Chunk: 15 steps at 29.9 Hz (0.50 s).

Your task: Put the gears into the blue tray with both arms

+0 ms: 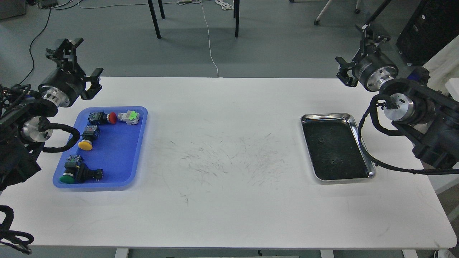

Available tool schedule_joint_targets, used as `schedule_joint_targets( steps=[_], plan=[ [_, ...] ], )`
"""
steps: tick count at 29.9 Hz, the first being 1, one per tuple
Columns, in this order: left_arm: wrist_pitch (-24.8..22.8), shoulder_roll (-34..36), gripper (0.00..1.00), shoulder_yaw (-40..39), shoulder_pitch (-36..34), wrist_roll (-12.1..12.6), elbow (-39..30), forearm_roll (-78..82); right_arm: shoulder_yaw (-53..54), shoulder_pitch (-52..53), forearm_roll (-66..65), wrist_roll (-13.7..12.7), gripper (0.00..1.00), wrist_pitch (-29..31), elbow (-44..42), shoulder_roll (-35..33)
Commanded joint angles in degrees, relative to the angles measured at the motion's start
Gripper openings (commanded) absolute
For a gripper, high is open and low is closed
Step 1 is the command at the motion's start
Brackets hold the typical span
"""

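Our left claw hangs wide open and empty above the far left corner of the white surface, just behind the blue tray. Our right claw is open and empty too, up past the steel tray. Nothing lies on that tray's dark inside, well apart from the blue tray.

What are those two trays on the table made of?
The blue tray looks like moulded plastic: even bright colour, soft sheen, rounded corners. The other tray seems to be polished steel, its rim mirror-bright; its dark inside may be a liner, hard to tell.
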Motion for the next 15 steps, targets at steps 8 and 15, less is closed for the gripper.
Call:
schedule_joint_targets(
  steps=[8,15],
  plan=[
    [0.0,0.9,0.98,-0.2,0.0,0.4,-1.5,-0.2,0.1,0.1,0.2,-1.7,0.99,-0.5,-0.2,0.7],
    [0.0,0.9,0.98,-0.2,0.0,0.4,-2.3,-0.2,-0.2,0.2,0.1,-3.1,0.99,-0.6,-0.1,-0.1]
  ],
)
